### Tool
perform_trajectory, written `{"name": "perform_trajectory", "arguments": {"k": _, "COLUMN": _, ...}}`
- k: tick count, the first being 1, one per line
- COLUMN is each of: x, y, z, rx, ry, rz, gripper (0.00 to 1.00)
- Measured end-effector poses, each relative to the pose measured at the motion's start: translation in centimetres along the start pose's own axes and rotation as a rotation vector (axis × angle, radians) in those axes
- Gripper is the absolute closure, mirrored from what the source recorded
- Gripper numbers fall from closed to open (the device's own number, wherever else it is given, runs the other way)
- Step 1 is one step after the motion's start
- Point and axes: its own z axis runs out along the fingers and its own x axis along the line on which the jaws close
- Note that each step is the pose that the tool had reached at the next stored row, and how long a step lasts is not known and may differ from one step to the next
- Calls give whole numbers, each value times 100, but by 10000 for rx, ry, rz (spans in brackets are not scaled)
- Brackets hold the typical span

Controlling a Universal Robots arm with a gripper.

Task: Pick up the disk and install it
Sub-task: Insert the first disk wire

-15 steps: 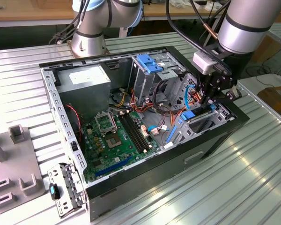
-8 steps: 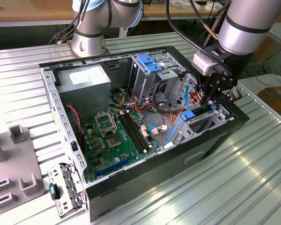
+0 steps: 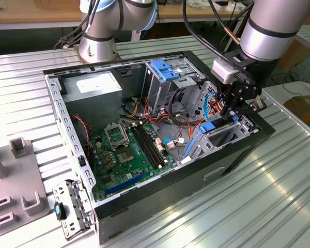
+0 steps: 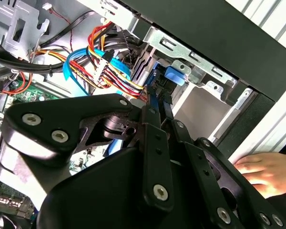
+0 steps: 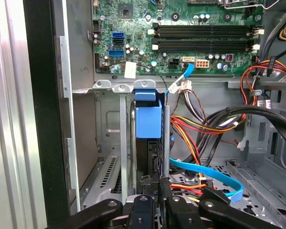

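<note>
The disk [image 5: 147, 122], a dark slab in a bright blue carrier, stands on edge in the metal drive bay [image 5: 109, 143] at the front corner of the open computer case [image 3: 144, 196]. In the exterior view its blue carrier [image 3: 206, 125] shows just below my gripper [image 3: 230, 114], which reaches down into that bay. In both wrist views the black fingers [image 5: 145, 188] sit close together on the disk's near edge. My gripper [image 5: 156, 185] is shut on the disk. The thin blue edge [image 4: 152, 102] runs between the fingers [image 4: 168, 106].
Bundles of coloured wires [image 5: 200, 129] and a flat blue cable [image 5: 209, 174] lie right beside the bay. The green motherboard [image 3: 129, 155] covers part of the case floor. A lighter blue bracket [image 3: 164, 70] tops the upper cage. A person's hand [image 4: 262, 171] rests outside the case wall.
</note>
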Motion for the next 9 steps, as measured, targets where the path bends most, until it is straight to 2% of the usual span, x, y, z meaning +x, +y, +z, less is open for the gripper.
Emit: {"name": "perform_trajectory", "arguments": {"k": 9, "x": -16, "y": -3, "z": -18, "rx": -1, "ry": 8, "rz": 44, "gripper": 83}}
